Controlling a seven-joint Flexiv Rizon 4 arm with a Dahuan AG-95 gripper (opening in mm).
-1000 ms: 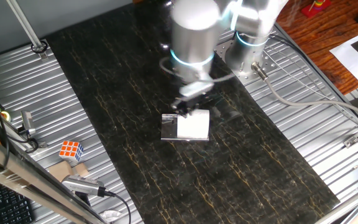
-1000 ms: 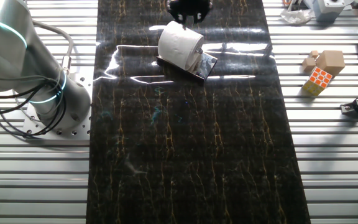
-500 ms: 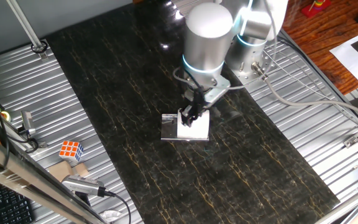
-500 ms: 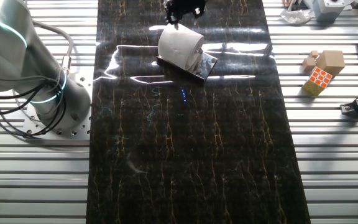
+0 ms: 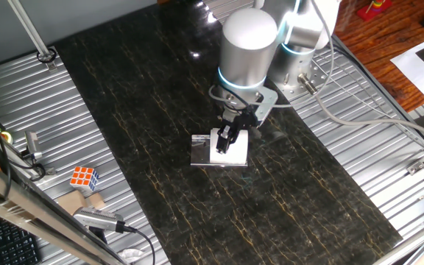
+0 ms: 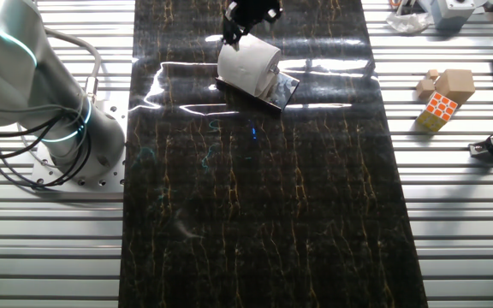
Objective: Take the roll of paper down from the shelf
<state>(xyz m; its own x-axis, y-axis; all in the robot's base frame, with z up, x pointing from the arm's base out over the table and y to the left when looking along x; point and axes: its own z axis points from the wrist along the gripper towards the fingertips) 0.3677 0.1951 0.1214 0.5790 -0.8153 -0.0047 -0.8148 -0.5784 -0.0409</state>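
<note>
One roll of paper (image 6: 248,65) lies on its side atop the shelf (image 6: 282,92), near the upper middle of the frame on the dark tabletop (image 6: 264,214). It looks light, soft and easily crushed, so a gentle pinch across its round flanks, or one finger in the core, should serve; it may roll if nudged. The gripper (image 5: 227,140) hangs just above it; whether its fingers are spread or touching the roll cannot be told. A puzzle cube (image 6: 440,109) sits far right.

Gripper (image 6: 245,14) cut off by the top edge; jaw gap unreadable. Roll (image 5: 229,149) partly hidden behind the fingers.
</note>
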